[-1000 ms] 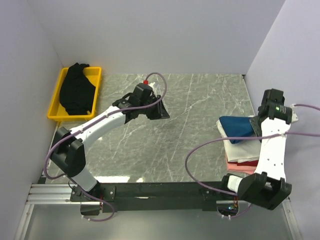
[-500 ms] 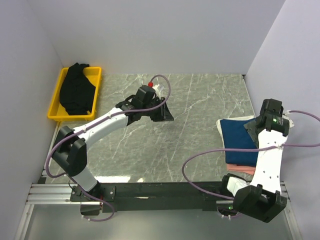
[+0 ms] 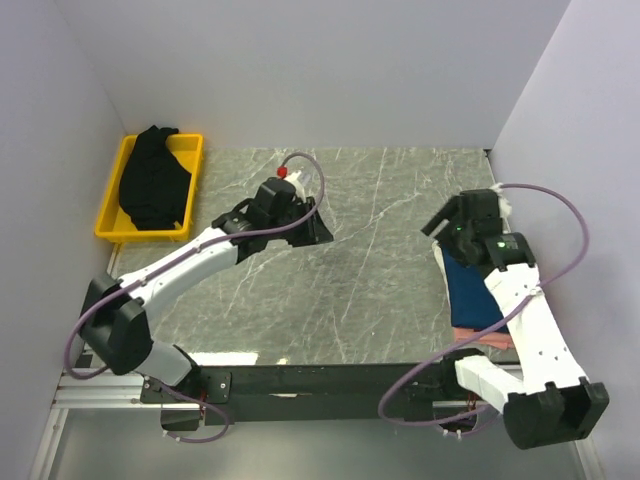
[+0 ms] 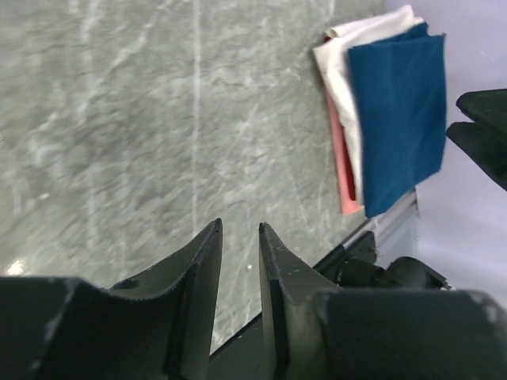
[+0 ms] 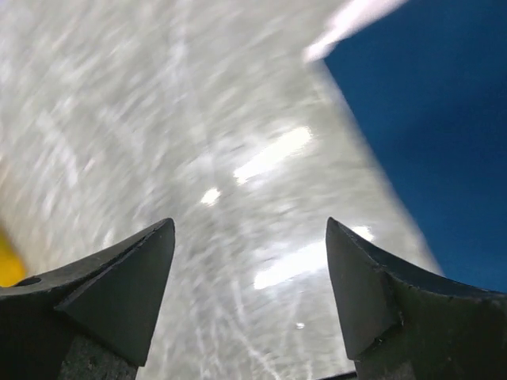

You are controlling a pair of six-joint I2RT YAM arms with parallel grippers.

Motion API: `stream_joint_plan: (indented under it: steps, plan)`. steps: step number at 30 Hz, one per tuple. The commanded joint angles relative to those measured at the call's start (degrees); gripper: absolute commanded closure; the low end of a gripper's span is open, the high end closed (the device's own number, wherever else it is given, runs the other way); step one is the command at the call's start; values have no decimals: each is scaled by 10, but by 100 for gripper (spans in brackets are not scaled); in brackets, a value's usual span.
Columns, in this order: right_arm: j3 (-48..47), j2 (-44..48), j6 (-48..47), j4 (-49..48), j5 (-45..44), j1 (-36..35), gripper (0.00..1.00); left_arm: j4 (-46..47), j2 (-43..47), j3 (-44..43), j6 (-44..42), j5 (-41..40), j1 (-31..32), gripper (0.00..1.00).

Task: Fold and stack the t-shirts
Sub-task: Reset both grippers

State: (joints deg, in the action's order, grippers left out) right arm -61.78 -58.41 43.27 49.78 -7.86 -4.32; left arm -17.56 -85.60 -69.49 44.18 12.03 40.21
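Observation:
The folded t-shirts lie stacked at the table's right edge. A dark blue one (image 3: 468, 295) (image 4: 396, 119) is on top, over a white one (image 4: 337, 67) and a pink one (image 3: 496, 340) (image 4: 347, 186). A black t-shirt (image 3: 150, 180) lies heaped in the yellow tray (image 3: 110, 232) at the far left. My right gripper (image 3: 440, 222) (image 5: 249, 226) hovers wide open and empty just left of the stack's far corner, with the blue cloth (image 5: 428, 119) beside it. Over the table's middle, my left gripper (image 3: 318, 228) (image 4: 240, 229) holds its jaws a narrow gap apart with nothing between them.
Pale walls close in the marble table (image 3: 380, 200) at the left, back and right. The black rail (image 3: 330, 380) that carries both arm bases runs along the near edge. A purple cable (image 3: 575, 215) loops off my right arm above the stack.
My right gripper has opened, leaving the dark blue t-shirt flat on the stack, and swung left off it. My left arm has shifted slightly left.

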Motion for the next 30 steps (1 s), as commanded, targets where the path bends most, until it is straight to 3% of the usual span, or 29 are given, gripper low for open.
stream_joint_plan:
  steps: [1, 8, 12, 18, 30]
  plan:
    - [22, 8, 20, -111, 15, -81, 16, -1, 53, 30, -6, -54, -2, 69]
    - [79, -10, 3, -244, -1, -278, 16, 5, 150, 136, 25, -119, -3, 71]
    - [111, -42, -12, -330, 6, -351, 15, 22, 220, 218, 50, -151, -3, 71]
    - [157, -72, -37, -420, 69, -363, 15, 14, 262, 263, 65, -189, -3, 72]
    - [153, -72, -69, -414, 51, -365, 14, 33, 279, 277, 67, -204, -3, 73]
